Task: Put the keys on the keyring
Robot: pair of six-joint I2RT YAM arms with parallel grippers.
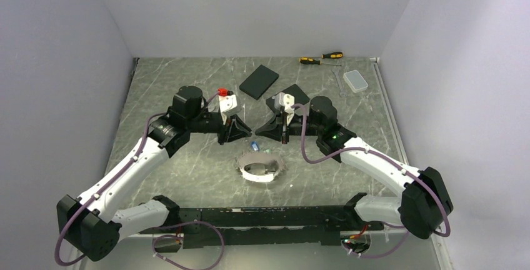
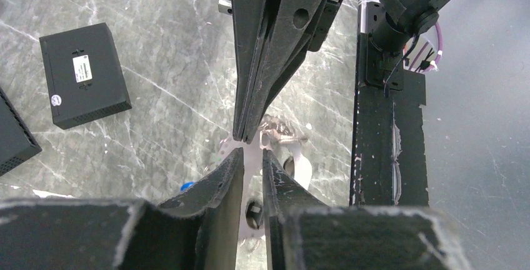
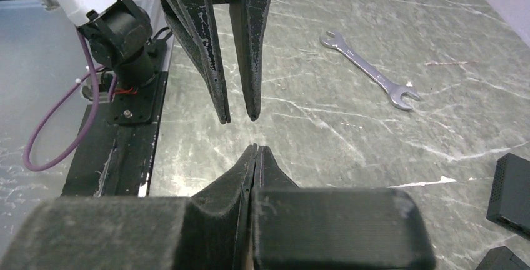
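Grey marbled tabletop (image 1: 187,176) boxed in by plain white walls. Both arms reach in to the middle of the table, tips nearly meeting.

Left gripper (image 2: 250,164): jaws a narrow slit apart. The right wrist view shows nothing between them. In its own view something silvery shows through the slit, can't tell what.

Right gripper (image 3: 257,151): fingers pressed flat together, no gap, nothing seen in them. It sits tip to tip with the left one, just apart.

Keyring (image 1: 257,174): flat on the table, about centre left-to-right, nearer the near edge than the far one, just on the near side of both grippers. Neither touches it.

Keys (image 2: 282,137): small silver cluster on the table right under the gripper tips, beside the ring. Can't tell if any is on the ring. Blue key head (image 1: 255,146) lies between the grippers and the ring.

Far edge: two yellow-and-black screwdrivers (image 1: 322,57). Toward the far right corner: clear plastic box (image 1: 357,80), wrench (image 3: 369,76) beside it. Black boxes (image 1: 259,81) lie centre-far, beyond the grippers.
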